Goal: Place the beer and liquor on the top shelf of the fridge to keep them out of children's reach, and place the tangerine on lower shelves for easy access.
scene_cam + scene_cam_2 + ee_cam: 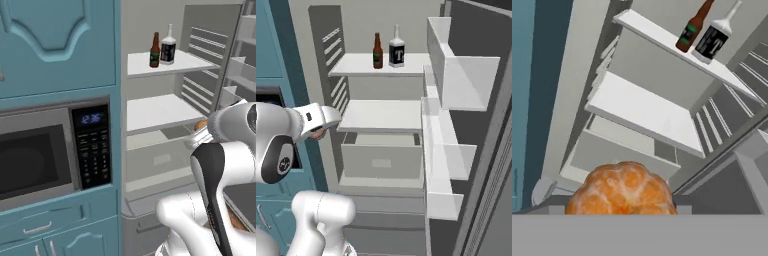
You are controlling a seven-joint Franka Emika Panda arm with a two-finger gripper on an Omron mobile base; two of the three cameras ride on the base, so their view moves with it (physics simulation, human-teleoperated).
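Note:
The fridge stands open. On its top shelf the brown beer and the clear liquor stand upright side by side, also seen as the beer and the liquor. My gripper hovers in front of the fridge's left edge, level with the lower shelves, and is shut on the tangerine. A sliver of the tangerine shows beside my hand. My gripper partly hides the fruit in the hand view.
A white drawer box sits under the middle shelf. The open door with its racks stands to the right. Left of the fridge are a built-in microwave and teal cabinets.

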